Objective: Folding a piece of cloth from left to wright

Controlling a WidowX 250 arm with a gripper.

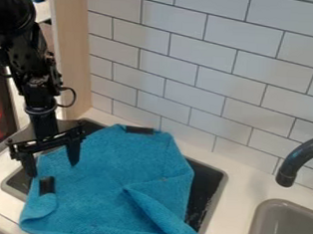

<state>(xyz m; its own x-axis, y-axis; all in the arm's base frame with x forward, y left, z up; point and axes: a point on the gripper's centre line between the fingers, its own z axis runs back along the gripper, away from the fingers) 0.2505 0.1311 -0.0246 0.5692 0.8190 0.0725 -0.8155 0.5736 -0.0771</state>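
gripper point(52, 170) is held with fingers spread apart over the cloth's left side | blue cloth point(115, 171) is draped, rumpled, across a dark basin point(206, 178) | two black patches point(46, 185) are seen on it | faucet point(300, 160) is set above gray sink point(253, 229)

The blue cloth point(115, 186) hides much of the dark tray point(207, 184) and runs off the bottom edge. The right edge crops the faucet point(305, 154) and grey sink point(263, 215); the top-left crops the black arm point(23, 46).
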